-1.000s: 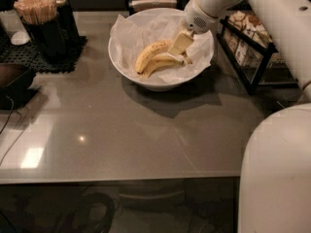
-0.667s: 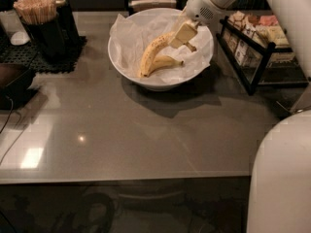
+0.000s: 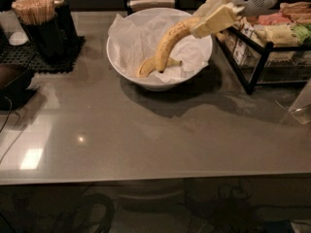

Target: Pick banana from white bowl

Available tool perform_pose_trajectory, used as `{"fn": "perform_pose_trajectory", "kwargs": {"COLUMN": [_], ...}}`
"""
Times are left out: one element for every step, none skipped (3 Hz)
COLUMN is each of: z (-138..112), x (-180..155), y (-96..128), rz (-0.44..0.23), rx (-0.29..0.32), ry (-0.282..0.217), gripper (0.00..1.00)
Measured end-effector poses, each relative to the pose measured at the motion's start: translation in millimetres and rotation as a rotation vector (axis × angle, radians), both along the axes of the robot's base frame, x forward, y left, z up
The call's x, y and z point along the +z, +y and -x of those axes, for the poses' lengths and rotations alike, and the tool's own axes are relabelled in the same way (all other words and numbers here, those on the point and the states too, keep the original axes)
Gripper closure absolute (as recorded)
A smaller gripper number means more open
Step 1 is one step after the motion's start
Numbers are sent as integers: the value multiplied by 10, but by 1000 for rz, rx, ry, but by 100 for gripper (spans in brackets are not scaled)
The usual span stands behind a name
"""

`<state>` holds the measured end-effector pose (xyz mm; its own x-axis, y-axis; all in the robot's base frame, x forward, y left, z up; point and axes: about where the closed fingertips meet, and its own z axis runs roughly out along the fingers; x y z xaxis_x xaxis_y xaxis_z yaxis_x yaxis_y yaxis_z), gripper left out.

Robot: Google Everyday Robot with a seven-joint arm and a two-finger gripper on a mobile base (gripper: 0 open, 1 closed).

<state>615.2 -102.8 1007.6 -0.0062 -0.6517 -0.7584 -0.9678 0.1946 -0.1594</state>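
Note:
The white bowl (image 3: 146,79) stands at the back middle of the grey table, lined with crumpled white paper. My gripper (image 3: 210,19) is above the bowl's right rim, shut on the upper end of the banana (image 3: 170,41), a long curved yellow fruit with brown speckles. The banana hangs tilted down to the left, lifted above the bowl. Its lower end is over a shorter stubby banana (image 3: 148,66) that lies in the bowl on the paper.
A black wire rack (image 3: 265,52) with packaged snacks stands to the right of the bowl. A dark holder with wooden stir sticks (image 3: 34,8) stands at the back left on a black mat. A dark object (image 3: 12,81) sits at the left edge.
The gripper has risen and moved right, lifting the long banana out of the bowl. The arm has swung out of the lower right of the view.

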Motion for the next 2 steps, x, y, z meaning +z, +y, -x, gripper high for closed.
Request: {"fn": "perform_pose_trajectory", "kwargs": {"z": [573, 706], "x": [223, 157], "y": [-249, -553], "rz": [-119, -131], "rx": [-29, -84], "ry": [7, 27], "gripper": [100, 100]}}
